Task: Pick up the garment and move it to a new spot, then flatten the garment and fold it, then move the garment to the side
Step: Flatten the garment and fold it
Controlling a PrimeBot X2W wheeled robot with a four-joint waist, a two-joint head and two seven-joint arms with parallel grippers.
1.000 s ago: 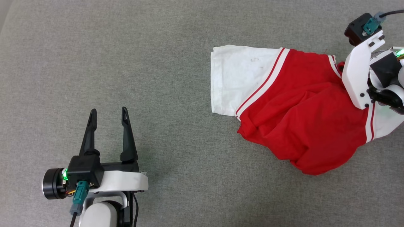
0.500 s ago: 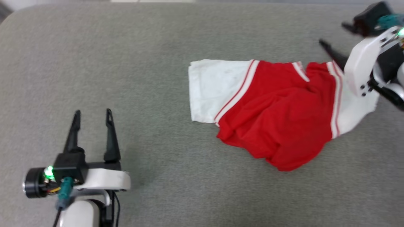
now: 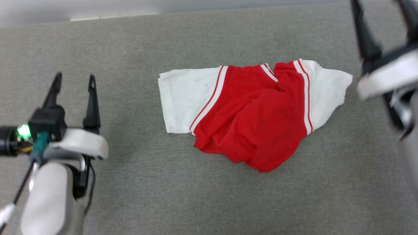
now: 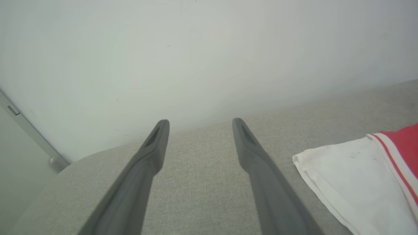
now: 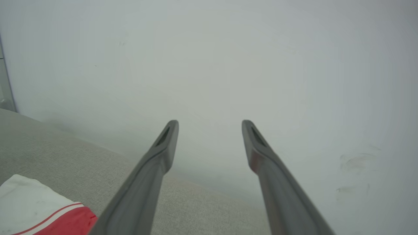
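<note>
The garment lay loose and rumpled on the grey fabric surface, held by nothing. Its red body was bunched in folds. One white sleeve spread fairly flat on the garment's left, and the other white sleeve lay on its right, each edged with red-and-white stripes.

The left end effector stood well to the left of the garment. Its two dark fingers were spread wide with nothing between them and pointed away from the robot. In the left wrist view, the left end effector showed the same wide gap above the grey surface. The garment's white sleeve lay off to one side, and a pale wall stood behind.

The right end effector was blurred, to the right of the garment and clear of it. In the right wrist view, its fingers were also wide apart and empty, with a corner of the garment at the lower left.
</note>
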